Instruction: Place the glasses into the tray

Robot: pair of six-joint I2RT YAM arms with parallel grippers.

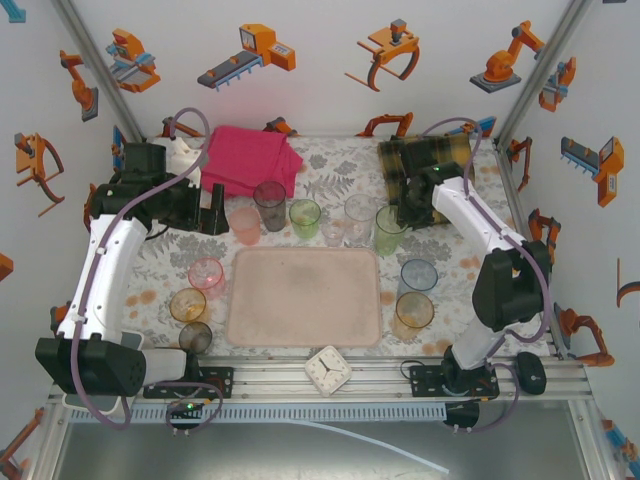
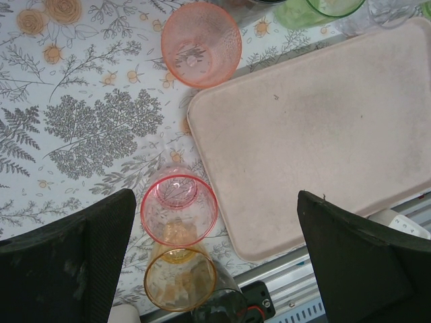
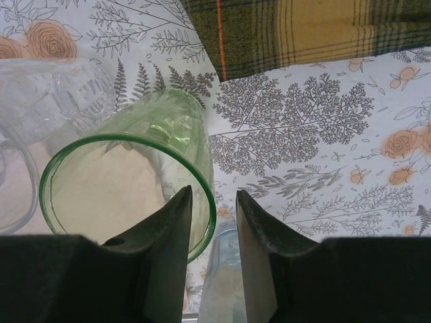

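Note:
The pale-pink tray (image 1: 305, 297) lies bare in the table's middle, with its corner (image 2: 316, 128) in the left wrist view. Glasses ring it: salmon (image 1: 243, 224), smoky grey (image 1: 269, 205), green (image 1: 304, 217), two clear ones (image 1: 359, 215) and a tall green glass (image 1: 390, 230) behind. Blue (image 1: 418, 277) and amber (image 1: 413, 312) stand at the right; pink (image 1: 206, 273), amber (image 1: 187, 305) and dark (image 1: 195, 337) at the left. My right gripper (image 3: 214, 195) is closing and straddles the tall green glass (image 3: 128, 182)'s rim, one finger inside. My left gripper (image 2: 215, 222) hangs wide open above the pink glass (image 2: 178, 208).
A magenta folded cloth (image 1: 252, 158) lies at the back left and a plaid cloth (image 1: 425, 160) at the back right, behind my right gripper. A small white clock (image 1: 327, 368) sits on the front rail. Enclosure walls stand close on both sides.

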